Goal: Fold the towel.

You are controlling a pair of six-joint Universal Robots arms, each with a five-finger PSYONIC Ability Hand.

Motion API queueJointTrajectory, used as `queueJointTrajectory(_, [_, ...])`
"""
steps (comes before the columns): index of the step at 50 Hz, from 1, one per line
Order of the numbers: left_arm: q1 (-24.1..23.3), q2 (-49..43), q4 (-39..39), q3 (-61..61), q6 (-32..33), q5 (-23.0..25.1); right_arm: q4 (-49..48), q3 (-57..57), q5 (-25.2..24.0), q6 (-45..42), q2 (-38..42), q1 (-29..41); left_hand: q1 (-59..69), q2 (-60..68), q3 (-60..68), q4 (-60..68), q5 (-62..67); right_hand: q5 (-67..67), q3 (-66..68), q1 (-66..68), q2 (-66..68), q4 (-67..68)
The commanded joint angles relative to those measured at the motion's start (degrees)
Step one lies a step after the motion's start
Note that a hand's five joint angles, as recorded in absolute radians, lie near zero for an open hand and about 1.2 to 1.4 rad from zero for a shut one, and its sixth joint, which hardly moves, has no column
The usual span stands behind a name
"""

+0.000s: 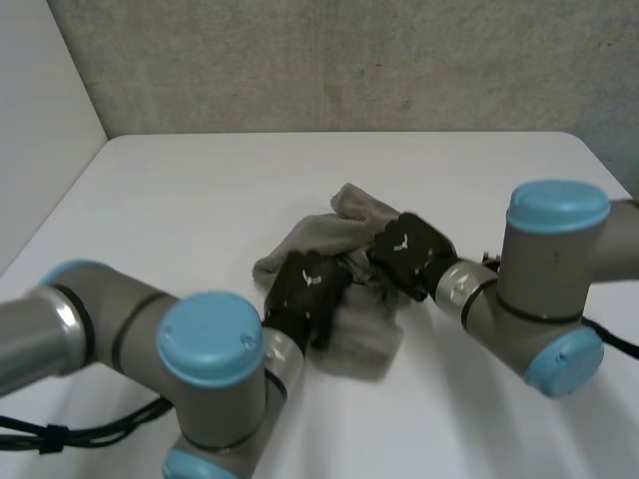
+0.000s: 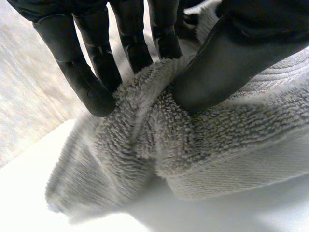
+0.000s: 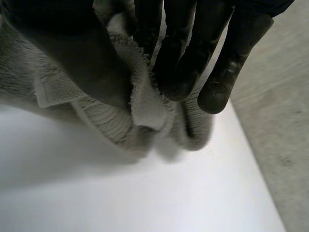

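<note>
Pinching the towel (image 1: 361,344) with both hands, I am near the middle of the counter (image 1: 180,200), where the cloth lies as a crumpled grey heap, not flat. My left hand (image 1: 305,294) is on the near side of the heap. My left fingers (image 2: 91,82) are bent down into the pile, and the left thumb (image 2: 217,72) presses a thick ridge of cloth against them. My right hand (image 1: 409,254) is on the far right side of the heap. My right fingers (image 3: 178,72) and right thumb (image 3: 87,63) are closed on a thin hemmed edge.

I judge the folding is hardly begun. I can see no neat layer and no straight crease, so the towel must probably be spread first and then folded. Which corners or edges I really hold, I cannot tell, because my hands cover the middle of the heap and the rest of the cloth is bunched under itself.
</note>
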Motion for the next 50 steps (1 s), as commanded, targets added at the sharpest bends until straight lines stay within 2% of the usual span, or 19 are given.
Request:
queueJointTrajectory(1, [8.8, 10.7, -2.0, 7.3, 2.7, 0.1, 0.5, -15.5, 0.3, 16.0, -5.8, -3.0, 0.1, -3.0, -7.9, -6.4, -13.1, 5.5, 4.2, 11.7, 7.2, 3.7])
queueJointTrajectory(2, [10.7, 12.3, -2.3, 10.2, 1.8, -0.1, 0.5, -15.5, 0.3, 16.1, -5.8, -3.0, 0.1, -3.0, -7.9, -6.4, -13.1, 5.5, 4.2, 11.7, 7.2, 3.7])
queueJointTrajectory(3, [10.7, 12.3, -2.3, 10.2, 1.8, -0.1, -3.1, -17.9, 1.9, 25.2, -8.3, -5.3, 0.1, -3.0, -7.9, -6.4, -13.1, 5.5, 4.2, 11.7, 7.2, 3.7])
queueJointTrajectory(4, [12.3, 14.0, -2.6, 13.1, -0.1, -0.4, -3.2, -18.0, 1.9, 25.3, -8.3, -5.3, 0.1, -3.0, -7.9, -6.4, -13.1, 5.5, 4.2, 11.7, 7.2, 3.7])
queueJointTrajectory(6, [13.5, 15.3, -3.0, 15.5, -3.1, -0.8, -7.2, -22.2, 7.6, 42.9, -12.1, -10.7, 0.1, -3.0, -7.9, -6.4, -13.1, 5.5, 4.2, 11.7, 7.2, 3.7])
queueJointTrajectory(9, [16.9, 17.8, -5.5, 18.0, -10.1, -1.8, 0.3, -26.3, 8.0, 49.5, -14.0, -15.3, 0.1, -3.0, -7.9, -6.4, -13.1, 5.5, 4.2, 11.7, 7.2, 3.7])
queueJointTrajectory(13, [19.6, 18.7, -13.2, 17.7, -18.2, -1.7, 9.2, -27.9, 4.2, 48.4, -13.0, -16.6, 0.1, -3.0, -7.9, -6.4, -13.1, 5.5, 4.2, 11.7, 7.2, 3.7])
queueJointTrajectory(17, [19.6, 18.7, -18.5, 16.1, -21.5, -1.4, 18.0, -25.7, -0.3, 42.0, -11.6, -16.4, 0.1, -3.0, -7.9, -6.4, -13.1, 5.5, 4.2, 11.7, 7.2, 3.7])
queueJointTrajectory(21, [19.3, 19.0, -23.5, 11.7, -22.3, 1.3, 22.3, -21.5, -1.5, 34.9, -11.4, -16.3, 0.1, -3.0, -7.9, -6.4, -13.1, 5.5, 4.2, 11.7, 7.2, 3.7])
queueJointTrajectory(27, [19.8, 20.2, -24.6, 8.0, -22.2, 3.4, 27.0, -17.5, -0.8, 22.6, -11.5, -16.4, 0.1, -3.0, -7.9, -6.4, -13.1, 5.5, 4.2, 11.7, 7.2, 3.7])
queueJointTrajectory(32, [20.8, 20.3, -24.4, 8.8, -22.2, 3.5, 27.0, -19.0, -0.9, 22.0, -11.3, -16.2, 0.1, -3.0, -7.9, -6.4, -13.1, 5.5, 4.2, 11.7, 7.2, 3.7])
queueJointTrajectory(37, [24.4, 17.7, -23.8, 18.2, -22.4, 3.5, 25.7, -24.4, -1.5, 23.5, -7.9, -15.6, 0.1, -3.0, -7.9, -6.4, -13.1, 5.5, 4.2, 11.7, 7.2, 3.7])
queueJointTrajectory(40, [24.6, 14.7, -23.3, 22.9, -22.4, 3.5, 20.4, -31.5, -1.3, 25.3, -3.7, -12.7, 0.1, -3.0, -7.9, -6.4, -13.1, 5.5, 4.2, 11.7, 7.2, 3.7])
queueJointTrajectory(42, [24.7, 9.2, -23.1, 35.5, -23.4, 3.4, 15.3, -35.4, -0.9, 26.8, -2.0, -10.6, 0.1, -3.0, -7.9, -6.4, -13.1, 5.5, 4.2, 11.7, 7.2, 3.7])
queueJointTrajectory(44, [24.5, 7.2, -23.0, 41.6, -24.1, 3.5, -0.8, -37.5, 0.7, 32.2, -1.1, -8.3, 0.1, -3.0, -7.9, -6.4, -13.1, 5.5, 4.2, 11.7, 7.2, 3.7])
queueJointTrajectory(45, [24.5, 6.4, -22.2, 46.4, -25.8, 3.8, -0.9, -37.5, 0.7, 32.3, -1.1, -8.3, 0.1, -3.0, -7.9, -6.4, -13.1, 5.5, 4.2, 11.7, 7.2, 3.7])
queueJointTrajectory(47, [25.1, 6.3, -20.6, 49.7, -28.5, 4.2, -10.7, -35.3, 1.6, 34.9, -2.2, -8.2, 0.1, -3.0, -7.9, -6.4, -13.1, 5.5, 4.2, 11.7, 7.2, 3.7])
queueJointTrajectory(49, [25.5, 6.4, -17.6, 50.9, -32.0, 4.6, -26.1, -29.8, 3.2, 40.0, -7.0, -8.9, 0.1, -3.0, -7.9, -6.4, -13.1, 5.5, 4.2, 11.7, 7.2, 3.7])
queueJointTrajectory(50, [26.2, 6.6, -14.5, 50.4, -35.5, 5.2, -26.1, -29.8, 3.2, 40.0, -7.1, -8.9, 0.1, -3.0, -7.9, -6.4, -13.1, 5.5, 4.2, 11.7, 7.2, 3.7])
